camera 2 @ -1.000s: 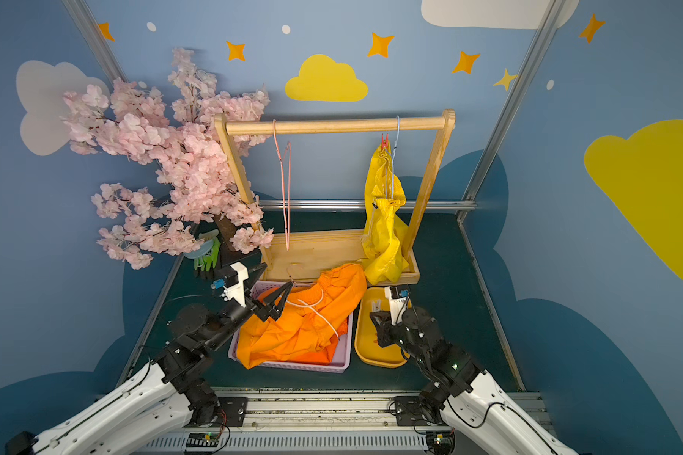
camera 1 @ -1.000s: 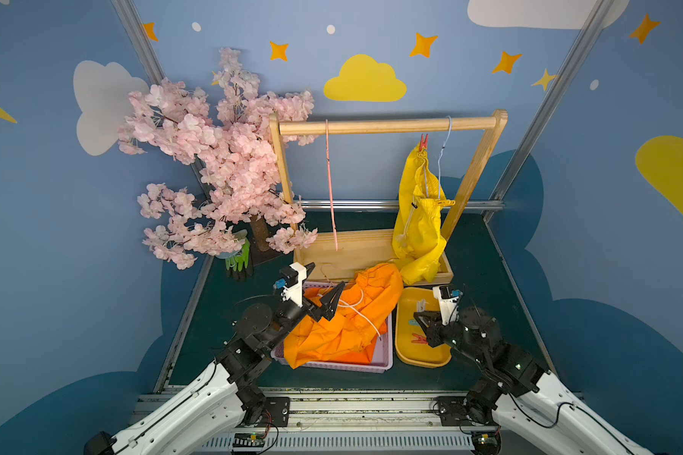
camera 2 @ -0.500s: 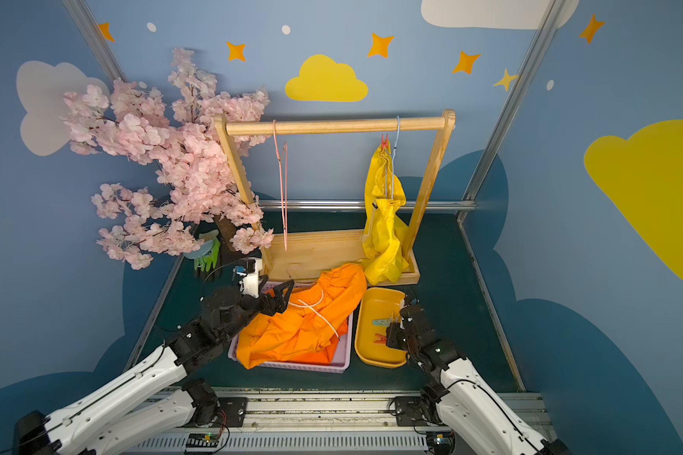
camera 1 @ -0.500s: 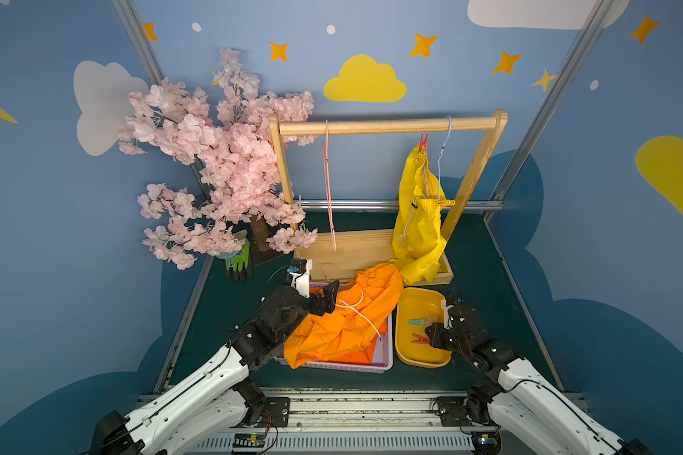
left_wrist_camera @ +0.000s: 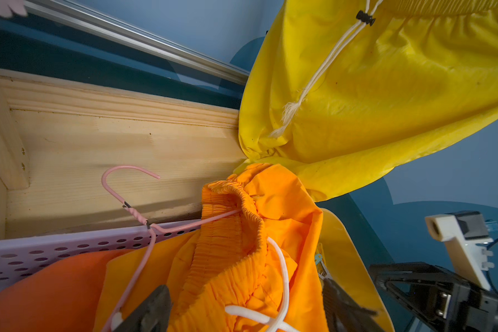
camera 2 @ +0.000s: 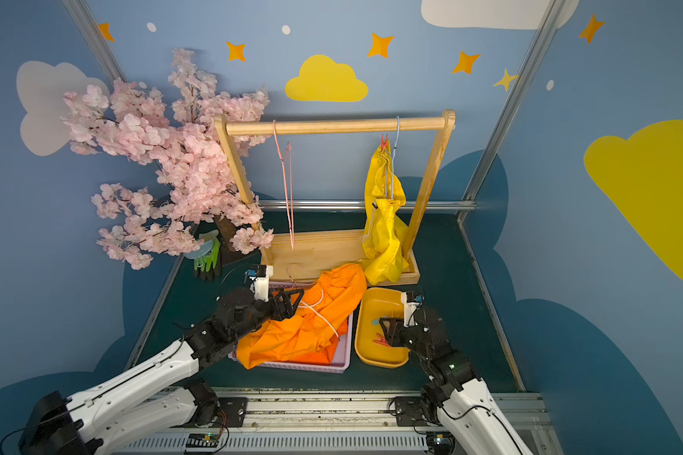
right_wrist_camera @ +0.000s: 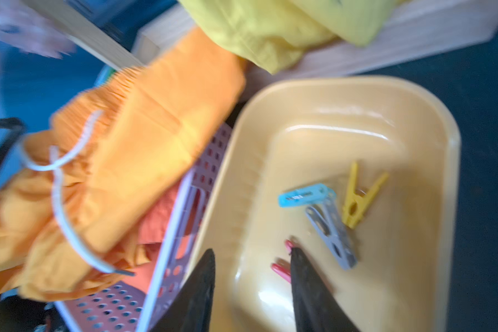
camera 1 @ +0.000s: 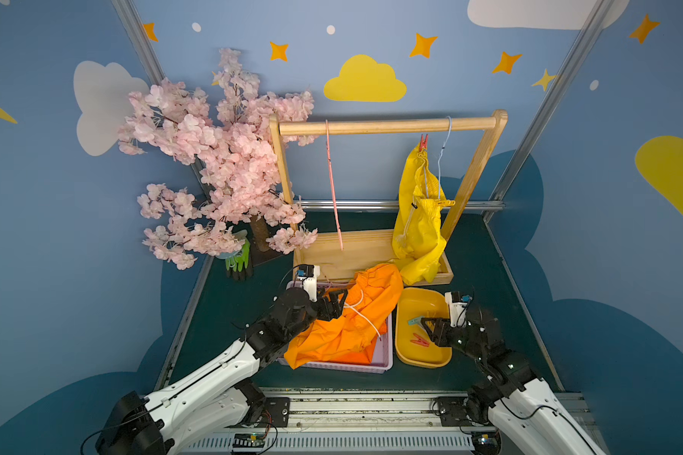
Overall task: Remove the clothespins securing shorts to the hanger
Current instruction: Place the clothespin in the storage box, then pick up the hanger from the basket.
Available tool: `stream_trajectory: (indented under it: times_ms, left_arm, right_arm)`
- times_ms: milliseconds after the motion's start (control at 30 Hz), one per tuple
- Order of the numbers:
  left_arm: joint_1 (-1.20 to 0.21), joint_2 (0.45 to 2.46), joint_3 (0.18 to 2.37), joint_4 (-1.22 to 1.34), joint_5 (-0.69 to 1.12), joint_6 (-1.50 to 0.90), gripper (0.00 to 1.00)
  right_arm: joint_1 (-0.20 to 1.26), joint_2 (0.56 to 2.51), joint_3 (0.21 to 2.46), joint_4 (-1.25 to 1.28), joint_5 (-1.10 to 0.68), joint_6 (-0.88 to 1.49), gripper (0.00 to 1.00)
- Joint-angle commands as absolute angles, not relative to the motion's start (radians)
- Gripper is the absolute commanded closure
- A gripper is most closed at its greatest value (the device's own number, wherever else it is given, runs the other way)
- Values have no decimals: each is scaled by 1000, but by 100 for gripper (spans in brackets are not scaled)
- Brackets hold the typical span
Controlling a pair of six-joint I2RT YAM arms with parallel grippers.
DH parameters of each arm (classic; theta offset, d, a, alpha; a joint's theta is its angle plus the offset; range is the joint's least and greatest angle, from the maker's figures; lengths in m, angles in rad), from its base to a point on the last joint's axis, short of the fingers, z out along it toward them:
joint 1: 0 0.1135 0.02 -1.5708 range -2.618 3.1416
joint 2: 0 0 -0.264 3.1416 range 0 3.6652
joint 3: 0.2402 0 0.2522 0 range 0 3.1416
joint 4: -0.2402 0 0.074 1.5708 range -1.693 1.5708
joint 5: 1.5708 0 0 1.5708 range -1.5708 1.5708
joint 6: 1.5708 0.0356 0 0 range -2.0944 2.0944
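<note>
Hanging from a pale blue wire hanger (camera 1: 448, 134) on the wooden rack (camera 1: 391, 127) at the far edge of the table (camera 1: 489, 275), the yellow shorts (camera 1: 418, 220) are held at their gathered waist by one red clothespin (camera 1: 423, 142). A white drawstring (left_wrist_camera: 322, 66) with a black toggle (left_wrist_camera: 364, 17) trails down them, and their lower end slumps into the rack's base. An empty pink hanger (camera 1: 333, 185) dangles from the same rod. Toward the near edge, bright orange shorts (camera 1: 355, 315) lie heaped over a lilac perforated basket (camera 1: 387, 354), with a yellow tray (camera 1: 415, 303) just beside it.

Only the top views show the clothespin on the rack. The left wrist view alone makes plain a second pink hanger (left_wrist_camera: 133, 207), its hook over the basket's rim and its wire running into the orange waistband; deeper orange cloth (left_wrist_camera: 41, 290) lies beneath. There the left pincer (left_wrist_camera: 245, 287) stands released, fingers (left_wrist_camera: 153, 310) wide apart either side of the orange fabric.

The right wrist view, though blurred, shows four loose pegs in the tray: a teal clothespin (right_wrist_camera: 305, 195), a grey clothespin (right_wrist_camera: 331, 235), a yellow clothespin (right_wrist_camera: 360, 198) and a second red clothespin (right_wrist_camera: 281, 268), partly hidden. The top views make out only the teal and red. The right pincer (right_wrist_camera: 253, 251) hovers over the tray, jaws parted, nothing between them.
</note>
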State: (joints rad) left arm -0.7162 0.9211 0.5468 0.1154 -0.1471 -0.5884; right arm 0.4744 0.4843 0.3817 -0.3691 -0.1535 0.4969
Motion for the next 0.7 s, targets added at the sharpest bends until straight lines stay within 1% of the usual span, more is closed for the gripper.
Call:
stream_trajectory:
  times_ms: [0,133,233,367,500,567,667]
  left_arm:
    - [-716,867,536,138,-201,-578,17]
    - [-698,825,557,9,-226,-589,17]
    - [-656,810,553,-39,-159,-641,17]
    - [-598,793,549,-95,-94,-692,18]
    - [-570,758,548,-147,-109,-693,17]
    - [-556,736,543,-159,-119,-696,17]
    - [-536,714,548,-184,-108,-696,17]
  right_arm:
    - [581,500,446,-173,-194,432,58]
    - [806,677,554,-6,-96,334,58]
    - [892,870,632,112,-75,294,57]
    - [917,1154,777,155,-164,318,57]
    - [926,1387,870,204,-221,352,59]
    - [930,1464,885,225,-245,383,61]
    - [943,1517,840,256,-258,443,63]
